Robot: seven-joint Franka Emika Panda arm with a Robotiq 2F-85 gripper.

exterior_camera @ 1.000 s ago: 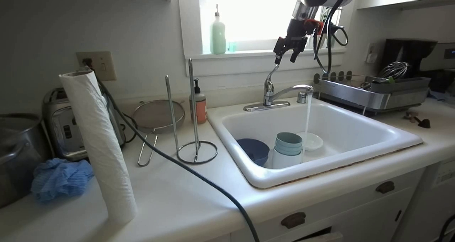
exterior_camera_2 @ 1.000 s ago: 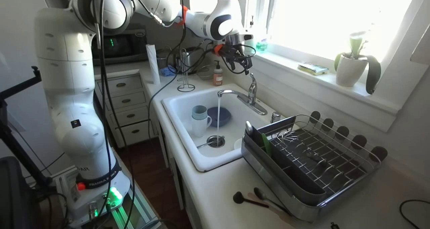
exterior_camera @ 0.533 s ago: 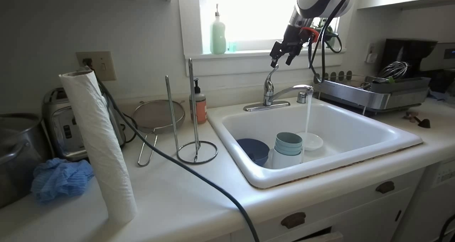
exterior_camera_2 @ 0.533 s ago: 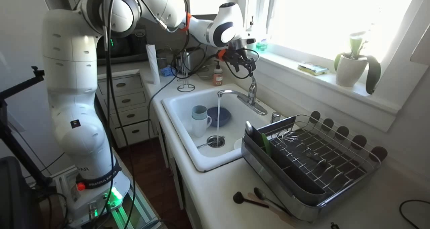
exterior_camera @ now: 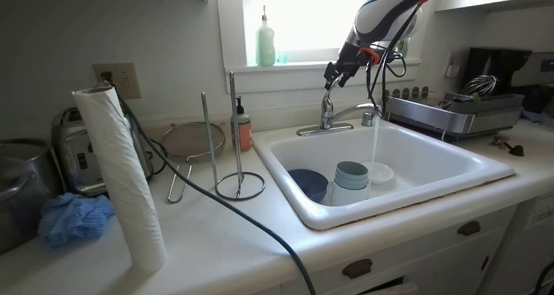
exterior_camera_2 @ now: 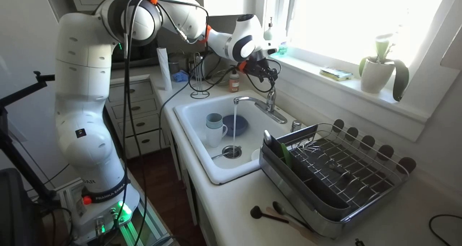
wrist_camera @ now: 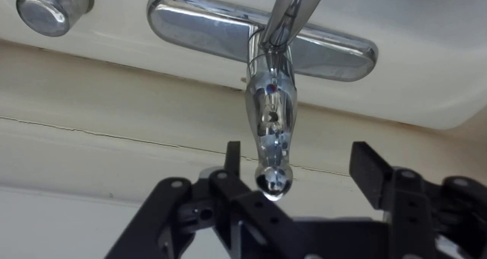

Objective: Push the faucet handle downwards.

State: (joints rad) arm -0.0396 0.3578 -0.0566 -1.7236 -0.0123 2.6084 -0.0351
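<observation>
In an exterior view, the black claw (exterior_camera: 335,84) reaches down in the upper half of the frame, right of centre, at the tip of the faucet handle (exterior_camera: 327,96), which curves up above the back of the white sink (exterior_camera: 312,210). Water (exterior_camera: 375,139) runs from the spout (exterior_camera: 349,110), and I see pale blue cups (exterior_camera: 351,178) stacked in a white mug (exterior_camera: 346,196), near a dark blue bowl (exterior_camera: 308,183).

In an exterior view, the big white arm (exterior_camera_2: 85,76) stands at the left and stretches across the top of the frame to the claw, at the top of the handle; how wide it opens I can't tell from this side. A dish rack (exterior_camera_2: 294,193) sits on the counter (exterior_camera_2: 234,210) at the lower right.

In the wrist view, the claw's fingers (wrist_camera: 367,173) come up from the bottom, spread well apart and holding nothing. The handle's rounded tip shows between them, nearer the finger on the left, with a gap on either side; the chrome base plate (wrist_camera: 203,30) lies across the upper middle.
</observation>
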